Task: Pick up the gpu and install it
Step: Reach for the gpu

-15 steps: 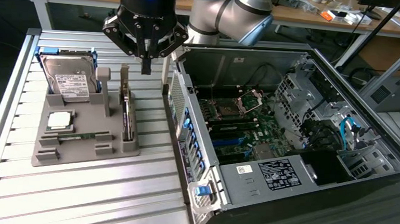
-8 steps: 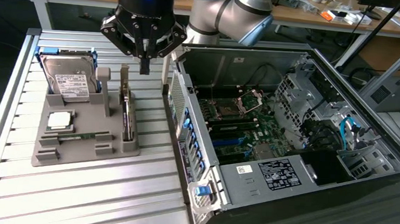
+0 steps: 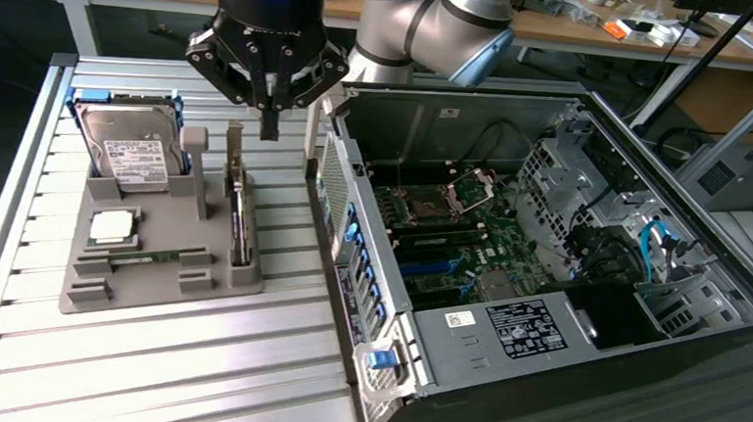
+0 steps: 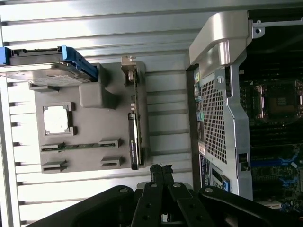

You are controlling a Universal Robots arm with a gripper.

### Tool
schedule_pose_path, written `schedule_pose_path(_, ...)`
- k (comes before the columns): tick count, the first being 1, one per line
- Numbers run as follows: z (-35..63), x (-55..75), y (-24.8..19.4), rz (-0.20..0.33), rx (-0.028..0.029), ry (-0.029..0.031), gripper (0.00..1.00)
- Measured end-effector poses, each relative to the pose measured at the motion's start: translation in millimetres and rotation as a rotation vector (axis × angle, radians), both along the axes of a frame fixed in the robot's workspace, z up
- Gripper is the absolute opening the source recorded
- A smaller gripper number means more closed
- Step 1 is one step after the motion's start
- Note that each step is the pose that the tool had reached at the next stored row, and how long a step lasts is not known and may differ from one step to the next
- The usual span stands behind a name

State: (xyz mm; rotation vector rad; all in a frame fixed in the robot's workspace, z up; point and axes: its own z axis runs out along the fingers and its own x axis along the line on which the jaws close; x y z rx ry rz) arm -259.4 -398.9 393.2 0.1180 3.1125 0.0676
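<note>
The robot's black fingers [image 3: 269, 126] [image 4: 161, 172] were pressed together with nothing between them. In the exterior view they hung above the far end of the grey moulded plastic holder [image 3: 136, 290] [image 4: 94, 123], clear of every part. The gpu [image 3: 236, 212] [image 4: 134, 137], a thin flat green circuit-board card with a silver metal end bracket, stood on its long edge in a slot along the holder's side nearest the open black and silver computer case [image 3: 349, 229] [image 4: 222, 118]; it was not grasped. The holder also carried a boxy silver hard drive with a white label [image 3: 125, 151] [image 4: 42, 75], propped upright, a square silver processor chip [image 3: 112, 226] [image 4: 57, 118] lying flat, and a narrow green memory stick [image 3: 151, 256] [image 4: 78, 145]. Holder and case rested on a ribbed aluminium desk [image 3: 144, 373] [image 4: 118, 28]. The case lay on its side, its green motherboard [image 3: 460, 236] [image 4: 277, 99] exposed.
</note>
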Motion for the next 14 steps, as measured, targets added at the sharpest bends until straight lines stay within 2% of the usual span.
schedule_pose_path(14, 0.0, -5.5, 0.0, 0.0, 0.0, 0.0, 0.11)
